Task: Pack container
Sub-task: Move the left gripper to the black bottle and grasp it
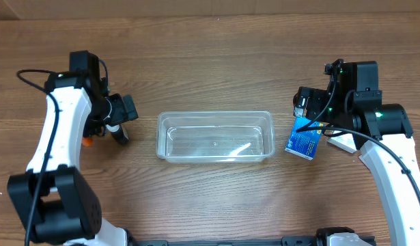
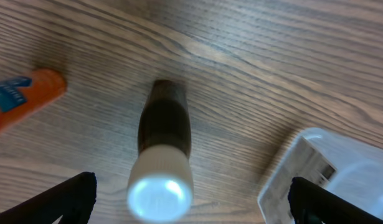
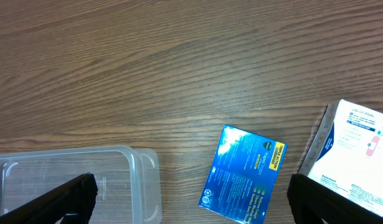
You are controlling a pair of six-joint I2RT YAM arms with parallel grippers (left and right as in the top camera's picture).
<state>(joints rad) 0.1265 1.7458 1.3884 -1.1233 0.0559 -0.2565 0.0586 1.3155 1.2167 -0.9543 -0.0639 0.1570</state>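
Observation:
The clear plastic container [image 1: 216,136] sits mid-table with nothing in it; its corner shows in the right wrist view [image 3: 144,180] and in the left wrist view [image 2: 316,174]. My left gripper [image 1: 119,119] is open above a dark bottle with a white cap [image 2: 163,155], which stands between the fingers [image 2: 191,205] without touching them. An orange tube [image 2: 29,93] lies to its left. My right gripper [image 1: 306,116] is open over a blue box [image 3: 242,174], also seen overhead [image 1: 304,141]. A white box [image 3: 356,149] lies to the blue box's right.
The wooden table [image 1: 216,61] stretches bare behind the container. The orange tube also shows overhead [image 1: 87,141] beside my left arm. The white box [image 1: 343,142] lies under my right arm.

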